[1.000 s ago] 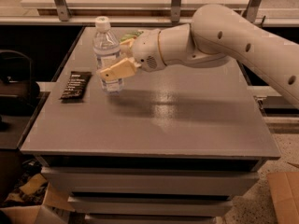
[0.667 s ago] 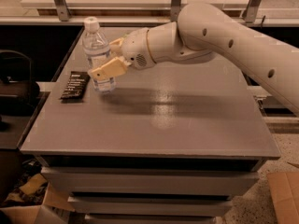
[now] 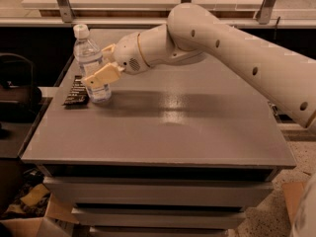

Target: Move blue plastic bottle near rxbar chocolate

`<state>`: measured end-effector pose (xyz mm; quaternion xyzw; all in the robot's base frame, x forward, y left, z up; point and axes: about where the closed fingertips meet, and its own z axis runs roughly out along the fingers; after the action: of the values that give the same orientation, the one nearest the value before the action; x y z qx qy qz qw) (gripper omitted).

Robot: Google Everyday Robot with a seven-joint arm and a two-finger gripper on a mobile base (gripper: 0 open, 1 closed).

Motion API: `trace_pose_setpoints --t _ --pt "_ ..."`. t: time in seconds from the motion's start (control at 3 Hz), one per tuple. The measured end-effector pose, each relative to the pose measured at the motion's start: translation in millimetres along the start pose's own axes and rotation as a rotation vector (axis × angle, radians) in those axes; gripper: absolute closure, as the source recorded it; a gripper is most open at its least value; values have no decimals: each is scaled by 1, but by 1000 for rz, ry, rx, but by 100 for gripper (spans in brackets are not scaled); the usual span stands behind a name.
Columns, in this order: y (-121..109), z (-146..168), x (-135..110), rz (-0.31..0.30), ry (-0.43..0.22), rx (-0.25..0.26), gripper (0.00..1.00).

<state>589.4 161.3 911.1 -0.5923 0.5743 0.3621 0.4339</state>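
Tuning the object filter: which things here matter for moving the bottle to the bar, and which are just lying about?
Job:
- blue plastic bottle, upright at the table's left side
- rxbar chocolate, flat, just left of the bottle
- hand, closed around the bottle

Lying about:
- grey table
- dark object left of the table
- cardboard on the floor
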Motion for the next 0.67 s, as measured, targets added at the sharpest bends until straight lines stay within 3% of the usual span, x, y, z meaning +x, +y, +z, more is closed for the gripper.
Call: trace_pose_setpoints --t 0.33,0.67 --pt "-2 1 2 5 3 -2 100" --pt "-4 2 4 13 10 -6 82"
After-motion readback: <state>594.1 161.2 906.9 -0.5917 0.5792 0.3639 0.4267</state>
